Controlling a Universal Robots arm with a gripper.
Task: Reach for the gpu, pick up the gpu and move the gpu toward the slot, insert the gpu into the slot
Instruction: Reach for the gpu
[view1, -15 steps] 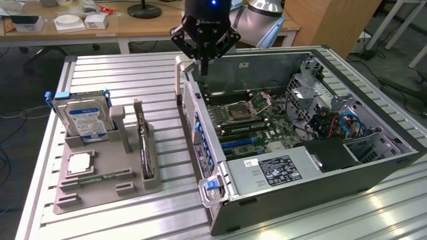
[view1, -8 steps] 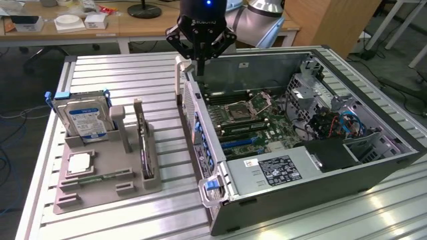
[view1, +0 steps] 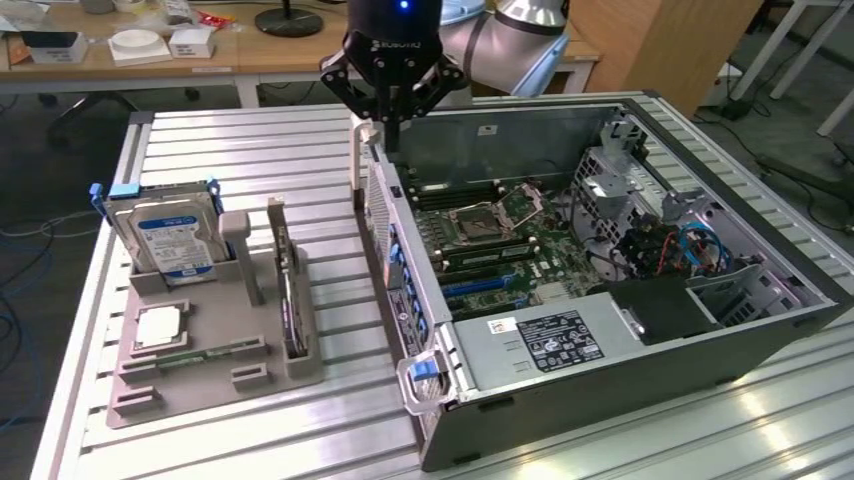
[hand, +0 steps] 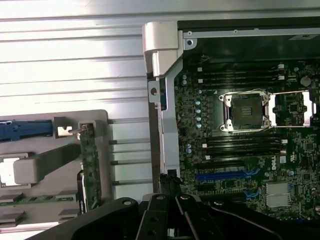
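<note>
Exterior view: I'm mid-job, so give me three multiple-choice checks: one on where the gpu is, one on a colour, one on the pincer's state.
1. Where is the gpu?
A. Standing on edge in the grey holder
B. Seated in a motherboard slot
C. Hanging from the pincer

2. What colour is the label on the hard drive?
A. Red
B. Blue
C. Yellow

3. How is the pincer?
A. Spread wide open
B. Shut on the gpu
C. Shut, holding nothing

Answers:
1 A: the dark card stands upright in the holder, beside the hard drive.
2 B: the drive's face carries a blue label.
3 C: the fingertips meet with nothing between them, up by the case's edge and away from the gpu.
</note>
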